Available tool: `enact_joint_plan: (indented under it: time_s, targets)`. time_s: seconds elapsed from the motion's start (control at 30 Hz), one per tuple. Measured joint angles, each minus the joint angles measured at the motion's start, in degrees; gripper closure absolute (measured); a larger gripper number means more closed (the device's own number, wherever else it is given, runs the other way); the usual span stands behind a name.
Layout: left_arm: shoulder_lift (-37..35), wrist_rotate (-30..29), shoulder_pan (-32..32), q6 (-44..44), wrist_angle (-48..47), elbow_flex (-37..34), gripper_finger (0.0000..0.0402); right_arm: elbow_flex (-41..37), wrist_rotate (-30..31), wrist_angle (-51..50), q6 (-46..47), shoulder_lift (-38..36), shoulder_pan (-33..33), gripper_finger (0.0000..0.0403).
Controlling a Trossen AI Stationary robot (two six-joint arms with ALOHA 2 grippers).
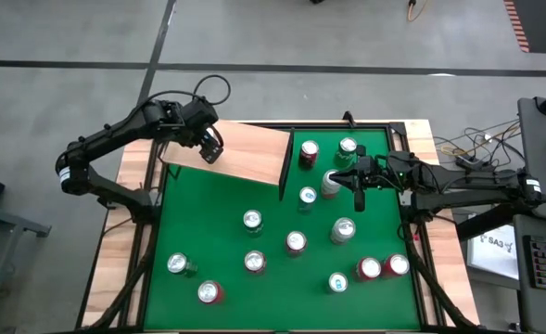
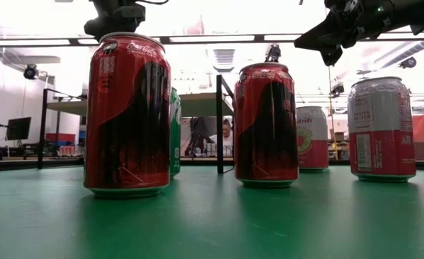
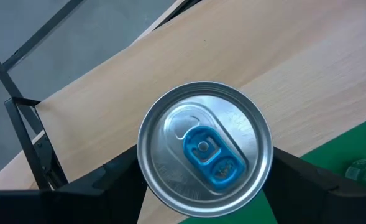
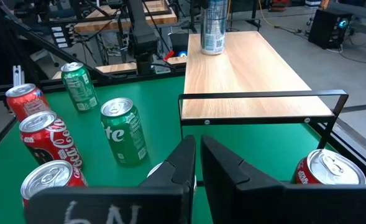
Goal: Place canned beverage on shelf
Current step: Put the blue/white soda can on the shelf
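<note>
The shelf [image 1: 254,153] is a pale wood-grain board at the table's far left, with a thin dark end panel [image 1: 286,160]. It also shows in the right wrist view [image 4: 251,81]. My left gripper [image 1: 209,148] is over the board's far left part, part open around a silver can with a blue tab [image 3: 204,148]. The right wrist view shows this can [image 4: 212,28] upright with its base on the board. My right gripper [image 1: 357,188] is shut and empty above the cans at the table's far right. It also shows in the low view [image 2: 332,44]. My left gripper comes from above, pointing down, with one finger [image 3: 108,180] on each side of the can's upper wall [image 3: 146,177], just below the rim. The can stands upright with its base [image 4: 212,50] on the shelf board.
Several red, green and silver cans stand on the green table [image 1: 208,232], among them one [image 1: 309,151] just right of the shelf's end panel and one [image 1: 331,183] beside my right gripper. Two red cans [image 2: 127,115] stand near the low camera.
</note>
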Motion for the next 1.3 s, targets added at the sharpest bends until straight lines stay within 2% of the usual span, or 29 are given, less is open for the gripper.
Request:
enact_joint_plan:
  time_s: [0.17, 0.4, 0.57, 0.87, 1.1, 1.2, 1.3]
  targets:
    - [0.00, -0.02, 0.01, 0.00, 0.00, 0.00, 0.0132, 0.00, 0.00, 0.00, 0.00, 0.00, 0.00, 0.0385]
    - [0.00, 0.00, 0.00, 0.90, 0.01, 0.00, 0.0092, 0.00, 0.00, 0.00, 0.00, 0.00, 0.00, 0.0385]
    - [-0.69, 0.00, 0.00, 1.95, -0.01, 0.00, 0.0077, 0.00, -0.01, 0.00, 0.52, 0.00, 0.00, 0.0385]
    - [-5.47, -0.20, 0.00, 3.09, 0.00, 0.00, 0.0079, 0.00, 0.00, 0.04, 1.35, 0.00, 0.00, 0.0385]
    - [-10.54, -2.93, -0.91, 3.23, 1.20, 0.00, 0.0080, 0.00, 0.00, 0.13, 2.71, 0.00, 0.00, 0.0385]
    - [-12.79, -2.99, -3.54, 3.23, 3.05, 0.00, 0.0086, 0.00, 0.00, 0.13, 2.69, 0.00, 0.00, 0.0385]
    - [-14.87, -4.75, -8.88, 3.23, 6.63, -0.58, 0.0099, 0.00, 0.00, 0.14, 2.51, 0.00, 0.00, 0.0385]
